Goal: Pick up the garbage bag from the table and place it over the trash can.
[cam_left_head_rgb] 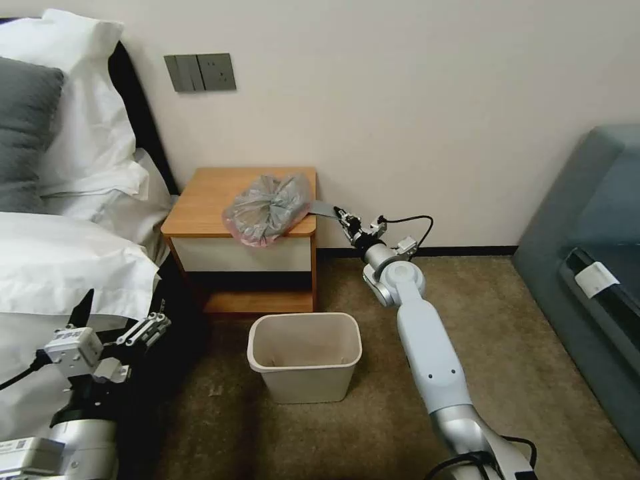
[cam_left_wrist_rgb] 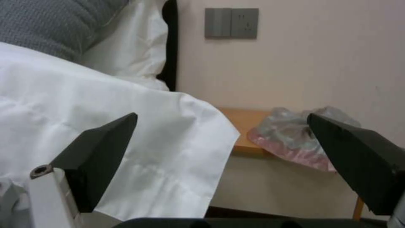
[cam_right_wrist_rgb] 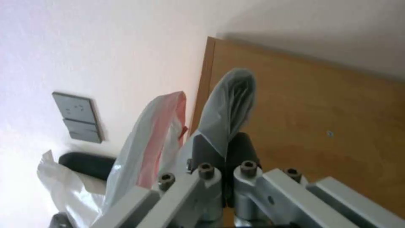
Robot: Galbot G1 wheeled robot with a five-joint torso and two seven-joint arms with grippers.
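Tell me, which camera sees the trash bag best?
The head view: the whole garbage bag sits crumpled on the table, its strip pinched in the right claw. The left wrist view shows part of it beyond a finger. The right wrist view shows the pinched strip and part of the bag beside it.

Right gripper (cam_left_head_rgb: pixel 341 217) clamped, left gripper (cam_left_head_rgb: pixel 113 320) spread.

Crinkly translucent plastic garbage bag (cam_left_head_rgb: pixel 269 208) on the table's (cam_left_head_rgb: pixel 207 200) smooth matt wood top.

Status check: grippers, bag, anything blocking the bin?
Right gripper shut on garbage bag flap at table edge. Left gripper open, parked by bed. Trash can below, unobstructed.
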